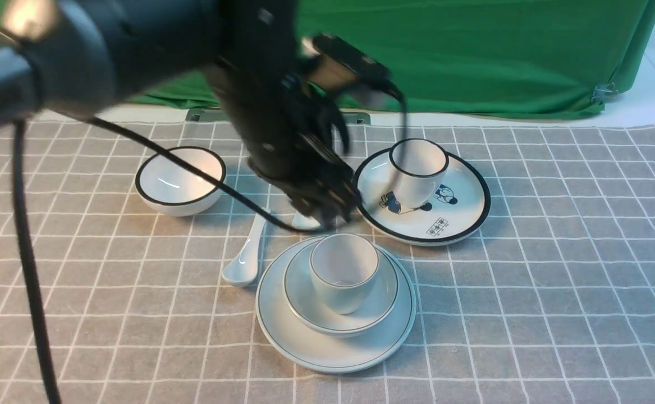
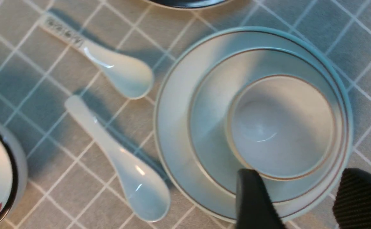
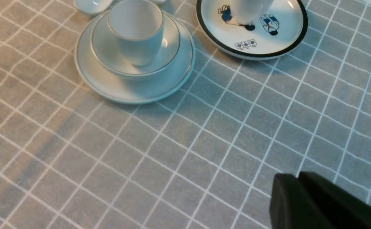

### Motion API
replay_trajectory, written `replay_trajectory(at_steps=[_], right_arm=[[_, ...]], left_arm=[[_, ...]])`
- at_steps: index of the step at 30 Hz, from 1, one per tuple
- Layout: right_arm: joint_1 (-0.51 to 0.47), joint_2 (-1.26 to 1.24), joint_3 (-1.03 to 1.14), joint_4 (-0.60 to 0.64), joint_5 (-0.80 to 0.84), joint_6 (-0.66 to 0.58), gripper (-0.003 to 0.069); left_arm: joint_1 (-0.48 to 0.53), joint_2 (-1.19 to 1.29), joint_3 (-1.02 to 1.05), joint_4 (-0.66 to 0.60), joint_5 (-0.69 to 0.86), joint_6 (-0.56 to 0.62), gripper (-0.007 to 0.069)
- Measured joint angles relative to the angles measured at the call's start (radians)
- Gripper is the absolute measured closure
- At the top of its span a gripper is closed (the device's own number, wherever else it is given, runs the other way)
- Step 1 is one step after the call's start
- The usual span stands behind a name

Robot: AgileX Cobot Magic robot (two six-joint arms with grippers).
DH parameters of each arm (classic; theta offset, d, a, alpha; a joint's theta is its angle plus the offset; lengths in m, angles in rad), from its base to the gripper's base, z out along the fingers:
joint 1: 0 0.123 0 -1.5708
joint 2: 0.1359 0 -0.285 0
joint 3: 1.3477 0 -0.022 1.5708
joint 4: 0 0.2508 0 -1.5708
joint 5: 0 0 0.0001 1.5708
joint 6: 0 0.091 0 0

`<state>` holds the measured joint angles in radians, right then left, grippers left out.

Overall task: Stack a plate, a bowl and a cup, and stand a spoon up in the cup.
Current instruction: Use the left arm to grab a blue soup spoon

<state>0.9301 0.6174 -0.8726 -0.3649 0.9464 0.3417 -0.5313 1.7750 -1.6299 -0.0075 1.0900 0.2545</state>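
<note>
The plate (image 1: 305, 348) lies at the front centre with the bowl (image 1: 384, 297) in it and the cup (image 1: 344, 280) upright in the bowl. The plain white spoon (image 1: 246, 252) lies flat on the cloth just left of the stack. My left gripper (image 1: 327, 216) hangs well above the table, just behind the stack, blurred. In the left wrist view it (image 2: 299, 178) is open and empty over the edge of the stacked plate (image 2: 172, 111), bowl (image 2: 210, 105) and cup (image 2: 280, 127), with the spoon (image 2: 121, 165) beside them. My right gripper (image 3: 295, 181) is shut and empty over bare cloth.
A smaller spoon with dark handle marks (image 2: 109, 60) lies next to the plain one. A black-rimmed bowl (image 1: 180, 179) stands back left. A black-rimmed cartoon plate (image 1: 456, 219) with a black-rimmed cup (image 1: 418, 168) on it stands back right. A green backdrop closes the far side.
</note>
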Motion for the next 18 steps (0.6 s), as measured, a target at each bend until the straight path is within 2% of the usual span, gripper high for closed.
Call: replay_trajectory(at_steps=[3,6,9,14,18], right_arm=[[0.0,0.0,0.0,0.0,-0.005,0.006,0.0584],[0.0,0.0,0.0,0.0,-0.005,0.008,0.0582],[0.0,0.0,0.0,0.0,-0.005,0.016,0.0576],[0.0,0.0,0.0,0.001,-0.005,0.045,0.0572],[0.0,0.0,0.0,0.003,-0.004,0.057,0.0571]], left_arm=[[0.096,0.05,0.0,-0.077,-0.038,0.008,0.0381],[0.153,0.115,0.0,-0.099,-0.08,0.008,0.0382],[0.181,0.197,0.0,-0.062,-0.117,-0.005,0.0344],[0.181,0.27,0.001,0.099,-0.138,-0.139,0.0265],[0.182,0.287,0.001,0.137,-0.176,-0.177,0.0233]])
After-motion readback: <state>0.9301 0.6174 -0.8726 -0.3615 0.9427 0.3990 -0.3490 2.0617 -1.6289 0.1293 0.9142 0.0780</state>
